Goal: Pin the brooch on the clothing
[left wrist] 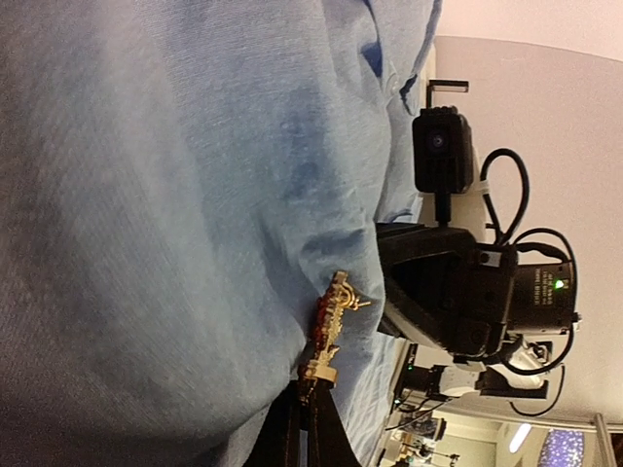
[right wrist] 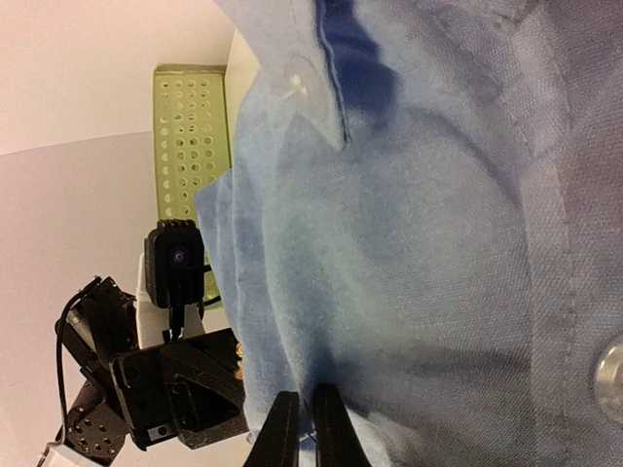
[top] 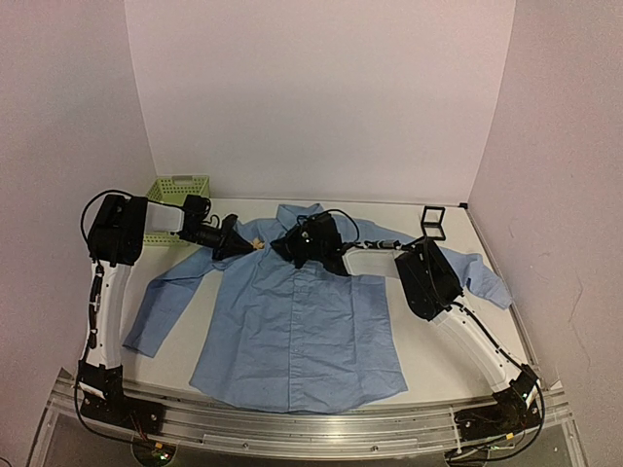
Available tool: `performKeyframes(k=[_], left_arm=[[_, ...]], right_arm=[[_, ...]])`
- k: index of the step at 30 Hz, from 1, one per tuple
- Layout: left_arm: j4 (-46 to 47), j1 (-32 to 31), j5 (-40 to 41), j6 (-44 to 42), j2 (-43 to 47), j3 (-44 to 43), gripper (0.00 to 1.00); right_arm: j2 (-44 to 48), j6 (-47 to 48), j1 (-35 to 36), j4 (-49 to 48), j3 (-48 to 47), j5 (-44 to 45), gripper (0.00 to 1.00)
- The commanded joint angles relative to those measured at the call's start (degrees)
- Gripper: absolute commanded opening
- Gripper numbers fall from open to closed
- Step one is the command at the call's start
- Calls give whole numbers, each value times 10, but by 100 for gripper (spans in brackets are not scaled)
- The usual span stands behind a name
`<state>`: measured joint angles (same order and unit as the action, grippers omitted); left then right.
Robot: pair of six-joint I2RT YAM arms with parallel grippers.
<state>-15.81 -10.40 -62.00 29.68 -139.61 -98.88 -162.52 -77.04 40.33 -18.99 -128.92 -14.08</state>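
brooch (top: pixel 256 244): too small for detail overhead | left hand (left wrist: pixel 310 409): cut off by bottom edge

1. Matt, finely woven cloth, softly creased: the shirt (top: pixel 292 311)
2. Shiny gold-coloured metal with glossy red parts: the brooch (left wrist: pixel 329 331)
3. Glossy, translucent plastic: the shirt's button (right wrist: pixel 611 365)
4. Pale green perforated plastic with a dull sheen: the basket (top: pixel 177 190), at ten o'clock of the shirt
5. Brushed, silvery metal: the rail (top: pixel 311 428), at six o'clock

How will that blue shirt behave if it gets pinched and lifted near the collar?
Likely floppy: the shirt lies flat with soft creases, so only the pinched spot should rise, the rest draping. Probably light: thin fabric puckers at the right gripper. Pushing would probably bunch it.
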Motion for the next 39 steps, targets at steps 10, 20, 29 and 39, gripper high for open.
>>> performKeyframes(k=[10, 20, 29, 39], left_arm=[[-73, -21, 66, -82, -15, -23, 0], [-92, -30, 60, -110, -16, -47, 0], [-117, -38, 55, -146, -16, -62, 0], [-130, -43, 65, -178, -20, -62, 0]], right_arm=[[2, -33, 5, -89, -10, -72, 16], [7, -37, 8, -89, 6, -81, 16], [2, -40, 10, -88, 11, -68, 10], [9, -43, 10, -84, 40, -46, 3]])
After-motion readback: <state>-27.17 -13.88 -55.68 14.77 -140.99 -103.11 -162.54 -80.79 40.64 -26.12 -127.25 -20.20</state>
